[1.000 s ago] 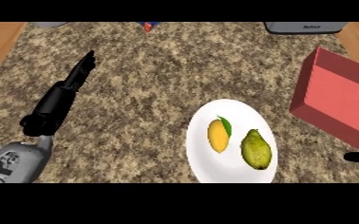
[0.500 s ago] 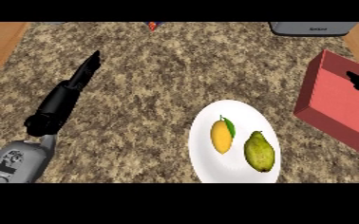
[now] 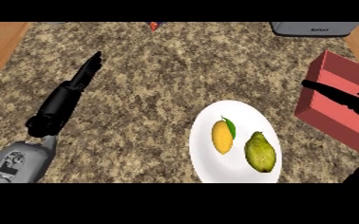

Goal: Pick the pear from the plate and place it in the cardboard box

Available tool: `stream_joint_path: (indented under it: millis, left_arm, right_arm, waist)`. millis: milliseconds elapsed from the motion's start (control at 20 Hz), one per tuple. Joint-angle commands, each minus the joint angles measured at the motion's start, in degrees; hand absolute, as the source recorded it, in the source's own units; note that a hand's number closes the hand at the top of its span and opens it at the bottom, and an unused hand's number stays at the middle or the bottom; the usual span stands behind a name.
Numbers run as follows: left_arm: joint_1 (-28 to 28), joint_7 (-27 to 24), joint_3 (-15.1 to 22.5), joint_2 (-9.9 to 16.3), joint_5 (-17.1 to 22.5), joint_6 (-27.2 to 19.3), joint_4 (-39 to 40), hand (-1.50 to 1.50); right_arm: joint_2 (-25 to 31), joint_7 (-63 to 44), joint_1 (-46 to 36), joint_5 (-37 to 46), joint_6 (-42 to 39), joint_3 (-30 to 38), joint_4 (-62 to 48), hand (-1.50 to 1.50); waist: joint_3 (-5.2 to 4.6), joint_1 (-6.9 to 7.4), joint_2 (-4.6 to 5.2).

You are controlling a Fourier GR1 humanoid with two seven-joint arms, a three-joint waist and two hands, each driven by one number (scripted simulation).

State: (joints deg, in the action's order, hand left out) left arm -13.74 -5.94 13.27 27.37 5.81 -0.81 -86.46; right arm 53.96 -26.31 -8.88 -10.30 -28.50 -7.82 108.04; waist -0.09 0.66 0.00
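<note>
- Head view, the only one: pear [image 3: 260, 152] lies on the right half of the white plate [image 3: 207, 132], near-right part of the counter [image 3: 168, 80]. Untouched, nothing holding it.
- Pear look: dull green, a little mottled, narrow end pointing far, wide end near. Lies on its side.
- Beside it on the plate's left half, a yellow-orange fruit [image 3: 222, 137] with a green leaf at its far end. Close to the pear but apart, not touching. Probably a distractor, so the grasp has to pick the right-hand fruit.
- Red box [image 3: 335, 105] sits just right of the plate at the right edge, partly cut off. It reads red rather than cardboard brown. Short carry from the plate, which looks like the reason for the layout.
- Right hand [image 3: 335, 94] comes in from the right edge over the box, fingers straight, open, holding nothing. Far of the pear and well apart from it; my guess is the reach step is on, grasp not yet done.
- Left hand [image 3: 82, 75] at the left over the counter, fingers straight and pointing far, open, empty. Well apart from the plate, looks parked, likely no part in this pick.
- Far edge: grey appliance [image 3: 313, 28] at right, small red and blue thing [image 3: 154, 25] near the middle, too small to tell.
</note>
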Motion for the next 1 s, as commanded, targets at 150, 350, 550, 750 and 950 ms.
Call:
stream_joint_path:
  millis: [150, 350, 550, 750, 950]
  left_arm:
    - [-1.64, 1.68, -3.33, -0.42, 0.24, 3.13, -0.07, 0.0]
    - [1.09, 2.16, -2.89, -2.41, -1.95, 2.84, -2.51, 0.0]
    - [1.49, 2.83, -5.46, -2.17, -2.15, 4.79, -2.66, 0.0]
    - [4.03, 0.56, -4.44, -4.81, -5.18, 4.45, -3.07, 0.0]
    - [-0.77, 6.24, -5.19, -6.06, -5.44, 4.88, -3.92, 0.0]
  right_arm:
    - [-7.31, -19.95, -6.26, -1.89, -0.6, -6.73, 6.6, -1.5]
    - [-11.3, -23.95, -11.32, -2.43, -4.22, -6.93, 0.28, -1.5]
    - [-14.32, -21.75, -2.03, 6.56, -3.23, -9.17, 5.21, -1.5]
    - [-17.02, -22.61, -6.78, 10.58, -4.55, -8.83, 2.25, -1.5]
    - [-23.48, -23.52, -8.59, 16.98, -1.83, -13.82, -1.88, -1.5]
  waist:
    - [0.04, -0.38, -0.03]
    - [0.06, -0.04, 0.0]
    - [0.1, -0.62, -0.07]
    - [0.09, -0.42, -0.01]
    - [0.11, -0.25, 0.04]
